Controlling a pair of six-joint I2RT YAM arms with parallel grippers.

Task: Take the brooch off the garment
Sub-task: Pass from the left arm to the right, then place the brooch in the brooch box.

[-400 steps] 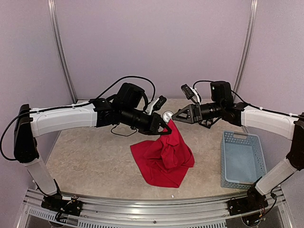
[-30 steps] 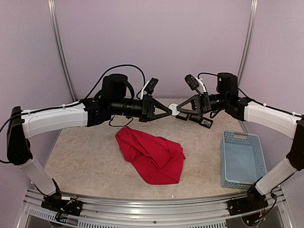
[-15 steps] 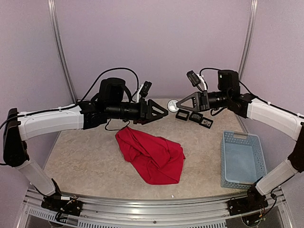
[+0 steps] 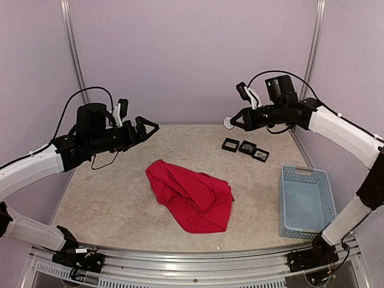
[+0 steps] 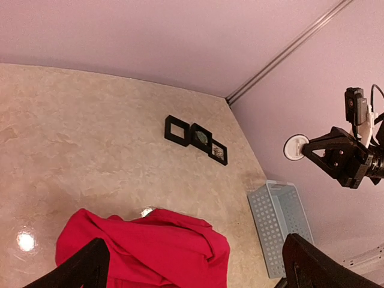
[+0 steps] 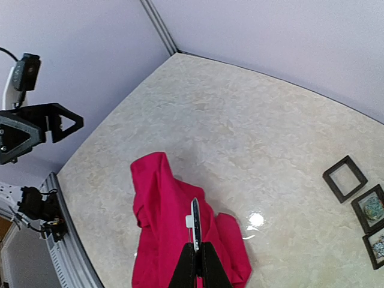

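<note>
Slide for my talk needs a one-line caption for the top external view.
Right gripper holds the round white brooch aloft; left gripper open; red garment lies crumpled below.

Mid-table, garment [image 4: 191, 201] in a heap on the table [image 4: 102, 198]. To its right, close to the near edge, basket [image 4: 305, 201]. Behind the basket, far right, three small cases [image 4: 245, 148] side by side in a slanting row. Up over those, right gripper [image 4: 234, 122], brooch [image 4: 228, 122] between its tips. Over on the far left, above the table and well apart from the garment, left gripper [image 4: 150, 127].
</note>
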